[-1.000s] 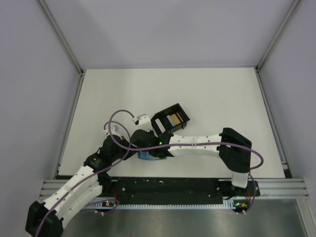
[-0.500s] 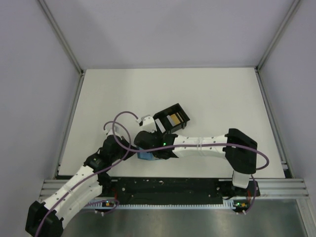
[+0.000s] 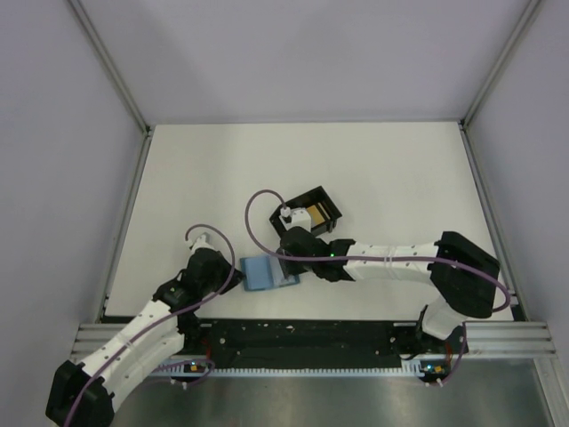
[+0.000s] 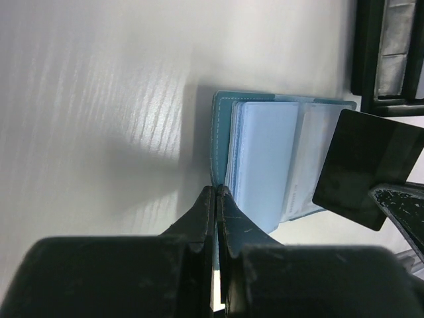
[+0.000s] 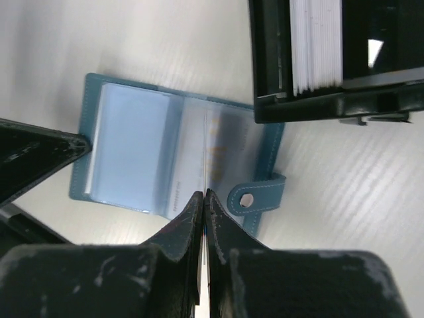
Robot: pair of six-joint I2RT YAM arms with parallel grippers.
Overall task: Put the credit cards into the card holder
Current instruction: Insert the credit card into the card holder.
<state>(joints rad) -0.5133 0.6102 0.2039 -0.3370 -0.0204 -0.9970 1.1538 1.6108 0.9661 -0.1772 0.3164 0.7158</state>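
Top external view, starting at the lower left: the left gripper (image 4: 217,192) is reaching in with its jaws pressed together on nothing, its tip sitting right at the left edge of the card holder (image 3: 265,272). The card holder is lying open and flat on the table (image 3: 196,178), just below the middle of the frame, with its clear sleeves facing up. I cannot tell whether any sleeve is filled. The right gripper (image 5: 204,194) is hovering over the holder's lower edge beside the snap tab (image 5: 255,197), clenched on a black card.

Up and to the right, the black tray (image 3: 324,200) is holding the credit cards (image 5: 317,45), standing on edge in a tight stack.

Judging from this, the step in hand is putting the held card into a sleeve. The right gripper should be keeping shut on its card and sliding it into the sleeve. Meanwhile the left tip ought to be pressing down on the left page so the holder is not sliding. The card should be going in low and square to the sleeve mouth.
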